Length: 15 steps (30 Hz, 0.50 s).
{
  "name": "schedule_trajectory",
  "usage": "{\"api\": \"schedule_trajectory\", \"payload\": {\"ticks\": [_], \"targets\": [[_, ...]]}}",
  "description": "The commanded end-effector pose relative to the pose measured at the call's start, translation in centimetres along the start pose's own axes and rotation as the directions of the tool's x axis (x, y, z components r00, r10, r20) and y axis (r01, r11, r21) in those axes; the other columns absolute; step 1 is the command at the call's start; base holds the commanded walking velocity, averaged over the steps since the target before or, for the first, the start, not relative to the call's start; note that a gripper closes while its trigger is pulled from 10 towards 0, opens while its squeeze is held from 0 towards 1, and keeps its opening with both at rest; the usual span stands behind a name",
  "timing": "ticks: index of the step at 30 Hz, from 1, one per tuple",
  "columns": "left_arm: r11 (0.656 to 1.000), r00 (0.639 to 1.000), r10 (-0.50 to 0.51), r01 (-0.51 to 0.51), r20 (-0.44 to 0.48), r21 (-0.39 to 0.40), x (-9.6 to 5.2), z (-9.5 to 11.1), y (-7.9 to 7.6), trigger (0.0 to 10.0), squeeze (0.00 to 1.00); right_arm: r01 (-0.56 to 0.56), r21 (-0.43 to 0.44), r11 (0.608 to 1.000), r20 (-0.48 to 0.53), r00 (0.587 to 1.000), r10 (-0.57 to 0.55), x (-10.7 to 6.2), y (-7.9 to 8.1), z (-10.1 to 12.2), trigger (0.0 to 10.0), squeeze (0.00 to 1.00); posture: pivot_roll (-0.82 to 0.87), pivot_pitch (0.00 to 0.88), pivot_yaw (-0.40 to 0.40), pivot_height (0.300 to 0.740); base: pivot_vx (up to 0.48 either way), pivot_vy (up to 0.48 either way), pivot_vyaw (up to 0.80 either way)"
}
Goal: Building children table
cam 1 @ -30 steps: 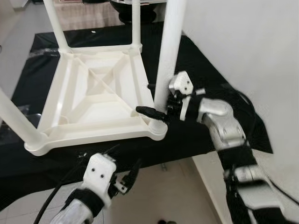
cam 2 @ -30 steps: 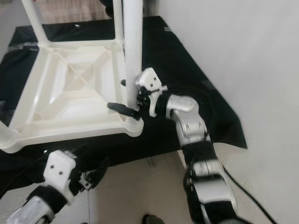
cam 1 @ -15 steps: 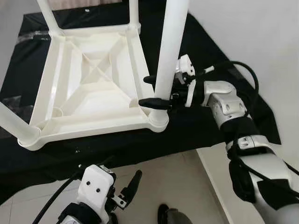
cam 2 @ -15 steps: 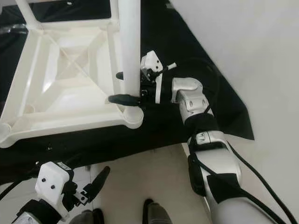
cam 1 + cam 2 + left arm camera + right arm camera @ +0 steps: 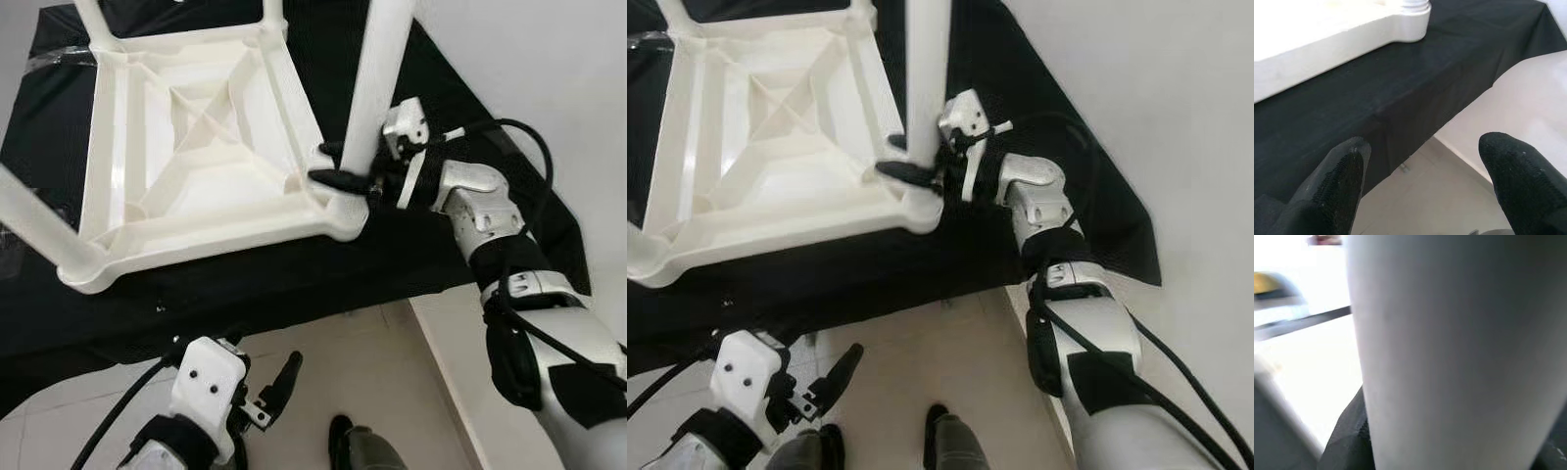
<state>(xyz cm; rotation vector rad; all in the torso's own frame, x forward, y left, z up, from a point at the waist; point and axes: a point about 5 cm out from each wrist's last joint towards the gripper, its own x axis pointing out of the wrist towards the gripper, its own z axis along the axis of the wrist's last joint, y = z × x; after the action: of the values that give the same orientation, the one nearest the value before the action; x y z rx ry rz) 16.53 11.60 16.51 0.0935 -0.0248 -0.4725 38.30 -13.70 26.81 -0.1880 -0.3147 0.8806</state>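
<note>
Upturned white children's table lay upper left on black cloth; right gripper clasped its near-corner leg, top cut off; left gripper gaped wide, lower left.

A black cloth covered the desk, draping over its near edge; pale floor tiles lay below; a white wall rose at the right.
</note>
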Motion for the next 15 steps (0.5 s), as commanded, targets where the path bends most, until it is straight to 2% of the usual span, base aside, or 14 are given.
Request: {"api": "schedule_trajectory", "payload": {"ticks": [1, 2, 3, 4, 5, 6, 7, 10, 12, 13, 15], "targets": [[1.0, 1.0, 0.013, -0.014, -0.019, -0.01, -0.1, -0.5, -0.1, 10.0, 0.0, 0.07, -0.016, 0.997, -0.066, 0.995, -0.071, -0.4, 0.0, -0.7, 0.0, 0.0, 0.09, 0.257, -0.085, 0.74, 0.0, 0.0, 0.0], [1.0, 1.0, 0.018, -0.018, -0.017, -0.006, 0.2, -0.7, 0.2, 10.0, 0.0, 0.177, -0.027, 0.984, -0.089, 0.98, -0.178, -0.7, 0.8, -1.3, 0.0, 0.0, 0.07, 0.236, -0.084, 0.74, 0.0, 0.0, 0.0], [1.0, 1.0, 0.024, -0.024, -0.013, -0.003, 0.4, -0.8, 0.4, 10.0, 0.0, 0.385, -0.089, 0.919, -0.141, 0.908, -0.394, -1.5, 2.8, -2.1, 0.0, 0.0, 0.05, 0.222, -0.079, 0.74, 0.0, 0.0, 0.0], [1.0, 1.0, 0.024, -0.024, -0.013, -0.003, 0.4, -0.8, 0.4, 10.0, 0.0, 0.385, -0.089, 0.919, -0.141, 0.908, -0.394, -1.5, 2.8, -2.1, 0.0, 0.0, 0.05, 0.222, -0.079, 0.74, 0.0, 0.0, 0.0], [1.0, 1.0, 0.025, -0.025, -0.007, 0.004, 1.1, -1.0, 1.0, 10.0, 0.0, 0.552, -0.126, 0.824, -0.165, 0.808, -0.566, -2.6, 7.6, -2.4, 0.0, 0.0, 0.02, 0.199, -0.072, 0.74, 0.0, 0.0, 0.0], [1.0, 1.0, 0.021, -0.021, -0.002, 0.006, 1.5, -1.0, 1.2, 10.0, 0.0, 0.554, -0.117, 0.824, -0.161, 0.808, -0.567, -2.1, 9.3, -2.4, 0.0, 0.0, 0.01, 0.187, -0.068, 0.74, 0.0, 0.0, 0.0], [1.0, 1.0, 0.017, -0.017, 0.001, 0.008, 1.8, -1.1, 1.3, 10.0, 0.0, 0.529, -0.104, 0.842, -0.155, 0.828, -0.539, -1.4, 10.2, -2.5, 0.0, 0.0, 0.01, 0.187, -0.068, 0.74, 0.0, 0.0, 0.0], [1.0, 1.0, 0.014, -0.014, 0.004, 0.009, 2.0, -1.1, 1.3, 10.0, 0.0, 0.524, -0.103, 0.846, -0.142, 0.834, -0.534, -0.9, 10.7, -2.7, 0.0, 0.0, 0.01, 0.187, -0.068, 0.74, 0.0, 0.0, 0.0], [1.0, 1.0, 0.012, -0.012, 0.009, 0.024, 2.9, -1.4, 1.8, 10.0, 0.0, 0.533, -0.095, 0.841, -0.112, 0.834, -0.541, 1.1, 10.2, -3.1, 0.0, 0.0, 0.0, 0.132, -0.051, 0.74, 0.0, 0.0, 0.0], [1.0, 1.0, 0.012, -0.012, 0.009, 0.024, 2.9, -1.4, 1.8, 10.0, 0.0, 0.533, -0.095, 0.841, -0.112, 0.834, -0.541, 1.1, 10.2, -3.1, 0.0, 0.0, 0.0, 0.132, -0.051, 0.74, 0.0, 0.0, 0.0], [0.999, 1.0, 0.018, -0.019, 0.016, 0.039, 3.7, -1.6, 2.2, 10.0, 0.0, 0.522, -0.06, 0.851, -0.103, 0.844, -0.526, 2.7, 10.2, -2.9, 0.0, 0.0, 0.01, 0.094, -0.056, 0.74, 0.0, 0.0, 0.0]]}}
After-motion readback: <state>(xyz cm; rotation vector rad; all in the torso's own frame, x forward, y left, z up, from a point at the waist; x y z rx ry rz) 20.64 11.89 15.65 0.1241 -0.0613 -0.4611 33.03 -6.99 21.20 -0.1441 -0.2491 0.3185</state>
